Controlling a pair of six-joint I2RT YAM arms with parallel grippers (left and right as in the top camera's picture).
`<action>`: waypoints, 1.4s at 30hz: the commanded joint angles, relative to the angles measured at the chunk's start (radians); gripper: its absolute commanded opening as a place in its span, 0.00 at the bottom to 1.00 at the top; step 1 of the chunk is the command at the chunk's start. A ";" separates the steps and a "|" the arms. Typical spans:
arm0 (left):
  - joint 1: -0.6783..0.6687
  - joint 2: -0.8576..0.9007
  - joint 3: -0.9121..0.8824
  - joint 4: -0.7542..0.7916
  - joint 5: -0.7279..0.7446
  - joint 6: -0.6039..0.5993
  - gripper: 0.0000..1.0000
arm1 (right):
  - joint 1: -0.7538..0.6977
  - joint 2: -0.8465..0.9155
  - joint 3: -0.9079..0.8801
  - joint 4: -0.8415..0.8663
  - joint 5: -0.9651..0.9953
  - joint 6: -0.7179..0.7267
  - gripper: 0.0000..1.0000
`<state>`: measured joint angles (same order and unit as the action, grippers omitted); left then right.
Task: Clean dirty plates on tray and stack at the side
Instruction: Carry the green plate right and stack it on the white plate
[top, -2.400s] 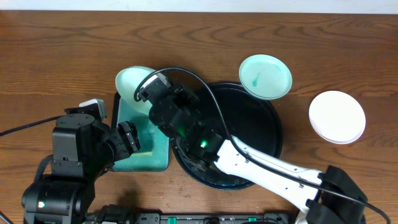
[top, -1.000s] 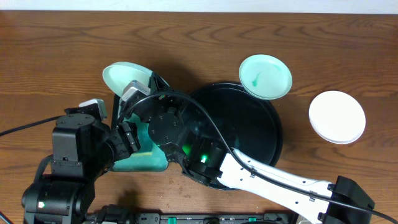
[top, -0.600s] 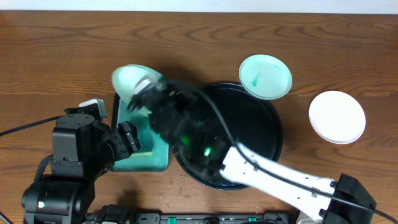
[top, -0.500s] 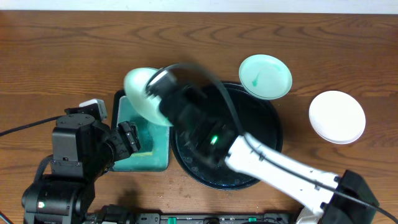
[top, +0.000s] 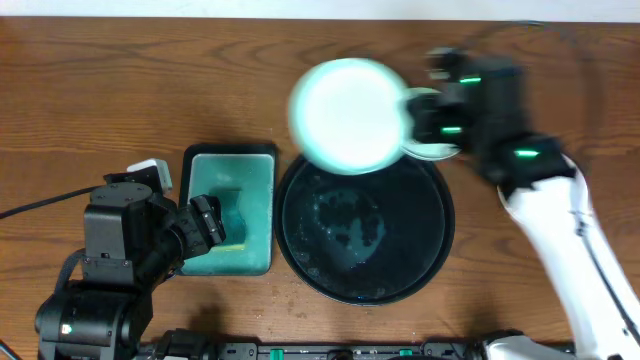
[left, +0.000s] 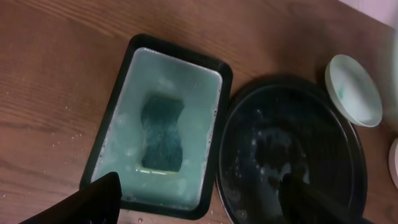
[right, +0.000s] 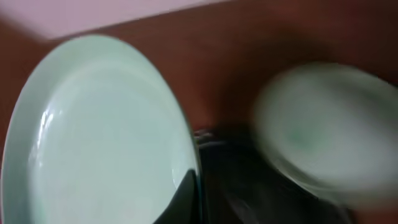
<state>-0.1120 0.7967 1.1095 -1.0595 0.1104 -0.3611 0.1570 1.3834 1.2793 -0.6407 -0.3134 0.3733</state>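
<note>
The right pincer (top: 408, 122) is pinching the rim of a plate (top: 348, 115), with one dark finger (right: 182, 198) lying over the plate's edge in the wrist view. The plate is held up off the worktop (top: 120, 80), and in the overhead view it overlaps the upper rim of the round tray (top: 440, 245), just right of centre in the upper half of the frame. Both the plate and the arm are blurred. The plate is round, shallow and glossy, white to pale mint, and no smear can be made out on the face that shows. A second plate (left: 353, 90) lies just beside the round tray's upper right rim, pale mint with a teal streak inside. From overhead it is mostly hidden under the right pincer. The round tray is black with a low rim, and its floor carries wet, cloudy patches. The rectangular tray (left: 102, 146) lies just beside its left rim with only a narrow strip of wood between them. It holds pale soapy water and a teal sponge (left: 161, 134). The left pincer (left: 202, 183) is spread wide and holds nothing, hanging over the lower edge of the rectangular tray at lower left. Bare wood-grain worktop runs along the whole top of the overhead frame and down the left side.
</note>
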 joint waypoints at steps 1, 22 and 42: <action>0.004 0.001 0.014 -0.002 0.010 0.013 0.81 | -0.192 -0.022 0.006 -0.110 0.053 0.042 0.01; 0.004 0.001 0.014 -0.002 0.010 0.013 0.81 | -0.809 0.296 -0.146 -0.198 0.271 0.119 0.45; 0.004 0.001 0.014 -0.002 0.010 0.013 0.81 | -0.214 0.218 -0.138 0.018 0.213 -0.053 0.53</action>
<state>-0.1120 0.7967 1.1095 -1.0592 0.1104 -0.3611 -0.1211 1.5219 1.1404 -0.6338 -0.2657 0.2790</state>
